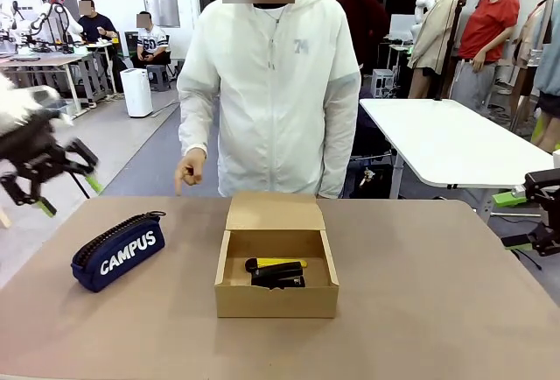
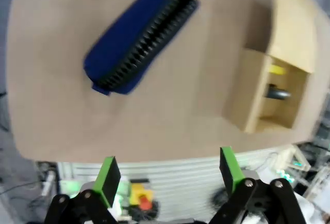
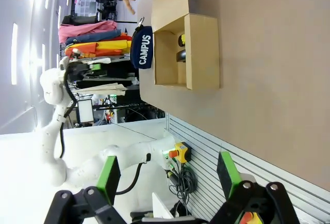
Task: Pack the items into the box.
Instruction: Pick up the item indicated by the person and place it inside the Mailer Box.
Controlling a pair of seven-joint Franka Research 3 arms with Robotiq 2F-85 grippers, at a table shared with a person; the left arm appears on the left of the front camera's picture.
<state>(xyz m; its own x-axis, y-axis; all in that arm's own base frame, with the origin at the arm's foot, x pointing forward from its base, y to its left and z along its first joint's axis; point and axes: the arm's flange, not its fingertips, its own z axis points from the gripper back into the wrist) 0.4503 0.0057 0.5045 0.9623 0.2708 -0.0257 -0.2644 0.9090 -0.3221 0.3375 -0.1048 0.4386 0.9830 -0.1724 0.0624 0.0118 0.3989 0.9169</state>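
Left fingers [image 2: 109, 177] hang spread and empty off the left edge of the surface [image 1: 437, 292]; right fingers [image 3: 227, 173] are spread and empty beyond its right edge. On the plain tan surface the box [image 1: 276, 297] sits mid-way, flap lid tipped to the far side. Inside it lie the utility knife [image 1: 278, 265] and the black stapler-like object [image 1: 280, 280]. The pencil case [image 1: 118, 251] lies left of the box, apart from it. A person [image 1: 271, 91] in a white jacket stands at the far edge. Behind, to the right, is a white table [image 1: 455, 144] on grey floor.
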